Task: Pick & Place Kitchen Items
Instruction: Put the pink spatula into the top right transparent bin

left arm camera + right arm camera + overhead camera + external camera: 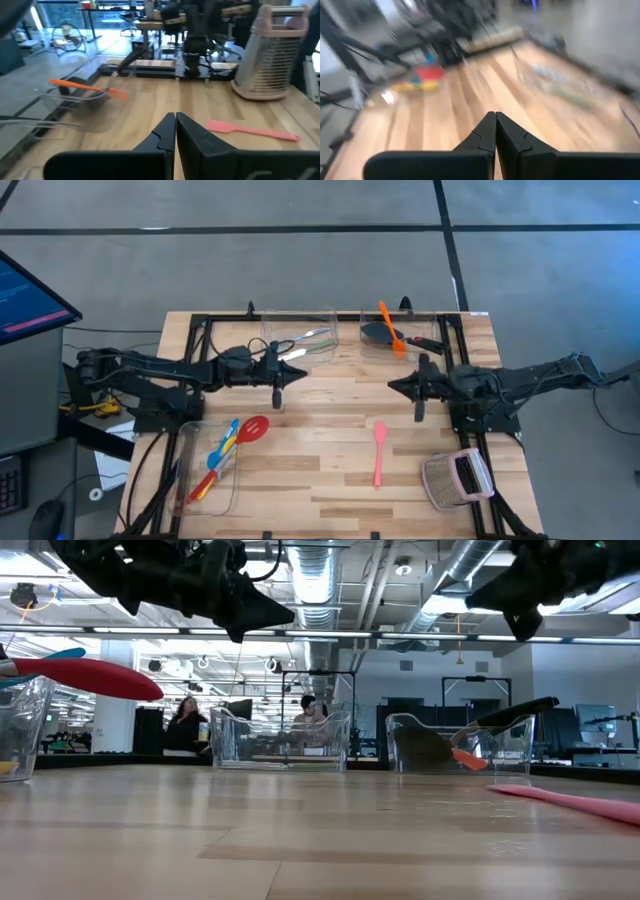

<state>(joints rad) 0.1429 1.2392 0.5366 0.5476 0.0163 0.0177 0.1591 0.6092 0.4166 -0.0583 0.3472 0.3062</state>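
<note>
From above, the left hand (277, 395) and right hand (420, 406) hover clenched and empty over the desk (330, 470); a pink spatula (380, 455) lies between them, nearer. Low view: the red spoon (85, 678) overhangs the left bin (22, 725). Left wrist: the orange spatula (87, 87) rests across a far bin.

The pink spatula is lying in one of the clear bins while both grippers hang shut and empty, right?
Not quite. The high view shows the pink spatula lying on the bare table, outside every bin. The left gripper and right gripper are indeed shut and empty.
</note>
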